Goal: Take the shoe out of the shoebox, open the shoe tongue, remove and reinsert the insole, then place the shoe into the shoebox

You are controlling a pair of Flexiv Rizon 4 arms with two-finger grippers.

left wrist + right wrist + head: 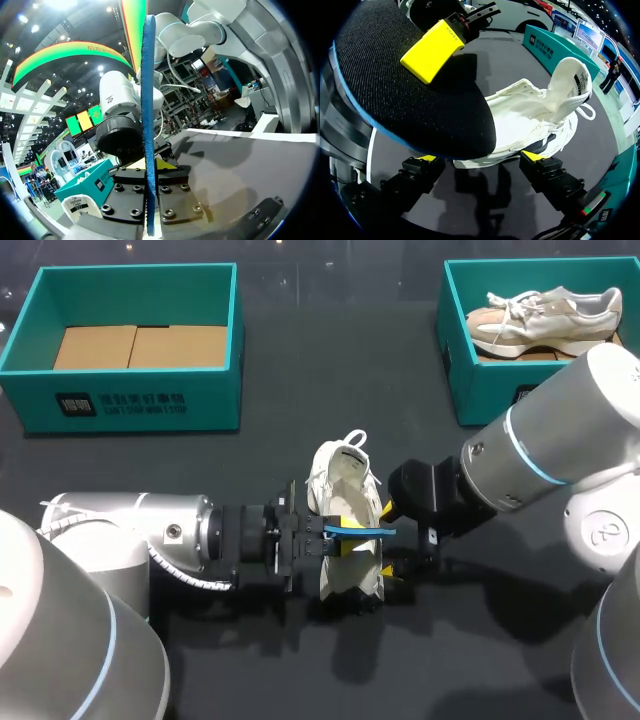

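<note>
From above, two teal shoeboxes stand at the far edge: the left shoebox (130, 395) shows only cardboard, the right shoebox (480, 385) holds one shoe (545, 320). A second, white shoe (340, 485) lies mid-table between two grippers.

Left wrist: the left gripper (150, 170) clamps the single insole (148, 100) edge-on.

Right wrist: the right gripper (480, 157) stands spread wide beside the white shoe, under the insole.

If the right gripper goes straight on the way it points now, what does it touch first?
Most likely the white shoe, lying just ahead of the open fingers of the right gripper. The insole, held by the left gripper, seems to hang above that line.
</note>
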